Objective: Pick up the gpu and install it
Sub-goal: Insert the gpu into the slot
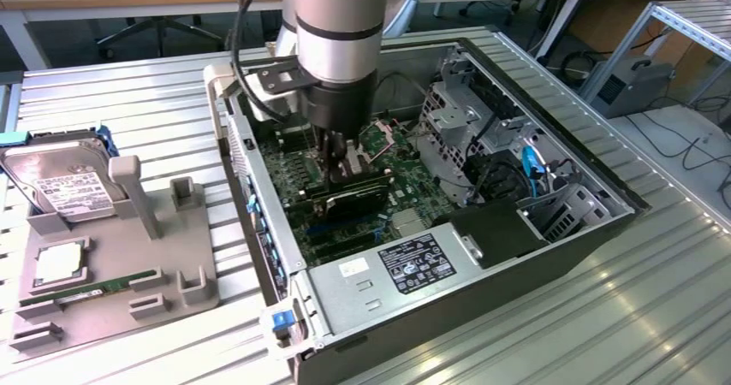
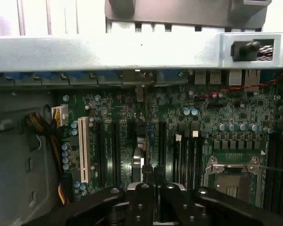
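The gpu (image 1: 356, 195) is a thin dark card standing on edge over the green motherboard (image 1: 395, 167) inside the open computer case (image 1: 571, 231). My gripper (image 1: 341, 164) reaches down into the case from above and is closing on the card's upper edge. In the wrist view the gpu (image 2: 142, 141) appears edge-on, running from between my black fingers (image 2: 142, 193) toward the case's rear wall, in line with the dark expansion slots. Its silvery bracket end (image 2: 140, 92) sits close to the rear wall. Whether the card's lower edge is seated in a slot is hidden.
A grey fixture (image 1: 171, 278) at the exterior view's left carries the hard drive (image 1: 63, 184), a processor (image 1: 57, 265) and a green memory stick (image 1: 98, 289). Inside the case are the power supply (image 1: 395, 274), a drive cage (image 1: 457, 120), a white slot (image 2: 83, 148), a processor socket (image 2: 231, 172) and cables (image 2: 45, 129).
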Robot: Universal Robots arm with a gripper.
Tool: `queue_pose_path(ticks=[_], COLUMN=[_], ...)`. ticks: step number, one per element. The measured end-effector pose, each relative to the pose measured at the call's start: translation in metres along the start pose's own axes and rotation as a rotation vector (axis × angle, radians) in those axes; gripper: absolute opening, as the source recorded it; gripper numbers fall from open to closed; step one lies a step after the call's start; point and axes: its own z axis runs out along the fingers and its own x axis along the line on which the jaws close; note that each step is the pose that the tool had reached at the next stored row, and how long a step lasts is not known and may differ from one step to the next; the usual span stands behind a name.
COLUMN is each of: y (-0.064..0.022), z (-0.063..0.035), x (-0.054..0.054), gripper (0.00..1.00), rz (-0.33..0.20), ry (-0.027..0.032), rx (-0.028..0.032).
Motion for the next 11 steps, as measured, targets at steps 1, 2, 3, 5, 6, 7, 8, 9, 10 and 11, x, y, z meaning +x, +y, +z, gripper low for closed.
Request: queue_pose_path(ticks=[1, 2, 3, 5, 6, 7, 8, 9, 10, 11], y=[-0.0042, -0.0088, -0.0160, -0.0252, -0.0299, -0.0337, -0.0369, -0.0393, -0.0412, -0.0424], z=[0.0002, 0.0005, 0.0009, 0.0015, 0.0017, 0.0019, 0.0021, 0.0023, 0.0024, 0.0024], x=[0.000, 0.000, 0.000, 0.000, 0.000, 0.000, 0.000, 0.000, 0.000, 0.000], gripper=[0.14, 0.11, 0.11, 0.11, 0.11, 0.11, 0.11, 0.11, 0.11, 0.11], rz=[-0.001, -0.002, -0.003, -0.003, -0.003, -0.003, -0.004, -0.004, -0.004, -0.004], ry=[-0.0001, -0.0001, -0.0001, -0.0001, -0.0002, -0.0001, -0.0001, -0.0001, -0.0001, -0.0002], rx=[-0.0060, -0.0125, -0.0220, -0.0351, -0.0416, -0.0466, -0.0506, -0.0537, -0.0559, -0.0573])
